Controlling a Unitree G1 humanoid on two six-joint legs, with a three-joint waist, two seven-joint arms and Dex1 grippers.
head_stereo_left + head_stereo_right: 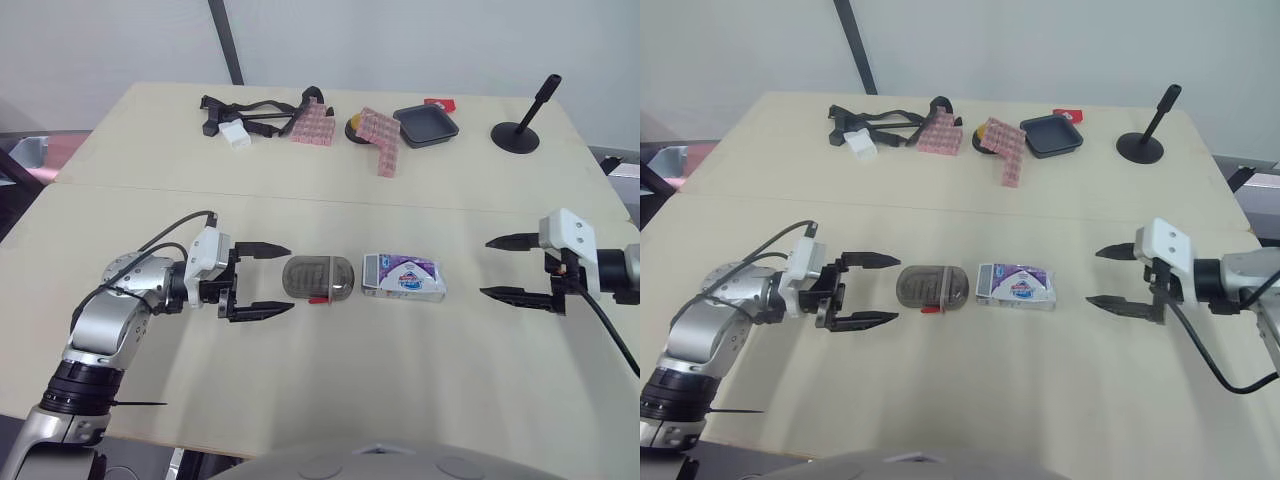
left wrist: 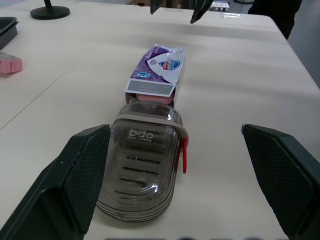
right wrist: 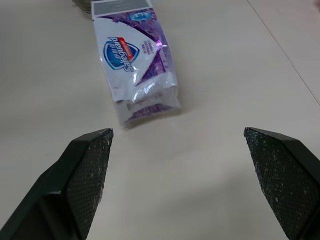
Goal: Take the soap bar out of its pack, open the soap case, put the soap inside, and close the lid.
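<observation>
A smoky translucent soap case [image 1: 319,277] with a red latch lies shut in the middle of the table, lid on. Just off its right end is the white and purple soap pack [image 1: 403,277], lying flat with its near end torn open and the soap inside. My left gripper [image 1: 266,280] is open just left of the case, fingers pointing at it. My right gripper [image 1: 505,268] is open to the right of the pack, a short gap away. The left wrist view has the case [image 2: 142,167] close between the fingers and the pack [image 2: 157,72] beyond it. The pack [image 3: 134,67] lies ahead in the right wrist view.
Along the far edge of the table lie black straps with a white block [image 1: 240,118], pink patterned packets [image 1: 312,125], a dark square tray [image 1: 426,125] and a black stand [image 1: 517,130]. A seam [image 1: 300,195] crosses the table behind the case.
</observation>
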